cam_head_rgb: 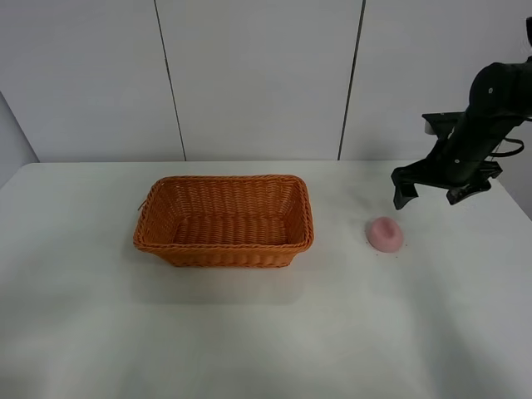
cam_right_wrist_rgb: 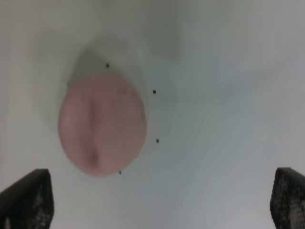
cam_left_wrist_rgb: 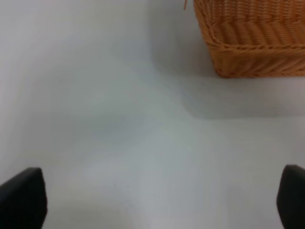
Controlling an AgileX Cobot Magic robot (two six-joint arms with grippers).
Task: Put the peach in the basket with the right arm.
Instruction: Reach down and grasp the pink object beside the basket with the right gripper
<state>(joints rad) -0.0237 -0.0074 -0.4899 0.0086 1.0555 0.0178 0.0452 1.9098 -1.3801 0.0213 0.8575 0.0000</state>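
The pink peach (cam_head_rgb: 385, 234) rests on the white table, to the right of the orange-brown wicker basket (cam_head_rgb: 224, 219). My right gripper (cam_head_rgb: 432, 189) hangs open above the table, just behind and to the right of the peach, apart from it. In the right wrist view the peach (cam_right_wrist_rgb: 102, 124) lies blurred on the table ahead of the two spread black fingertips (cam_right_wrist_rgb: 26, 200), nothing between them. The left gripper (cam_left_wrist_rgb: 157, 200) is open over bare table, with a corner of the basket (cam_left_wrist_rgb: 252, 38) ahead. The left arm is not seen in the high view.
The basket is empty and stands mid-table. A few tiny dark specks (cam_right_wrist_rgb: 154, 91) dot the table around the peach. White wall panels (cam_head_rgb: 258, 75) rise behind the table's back edge.
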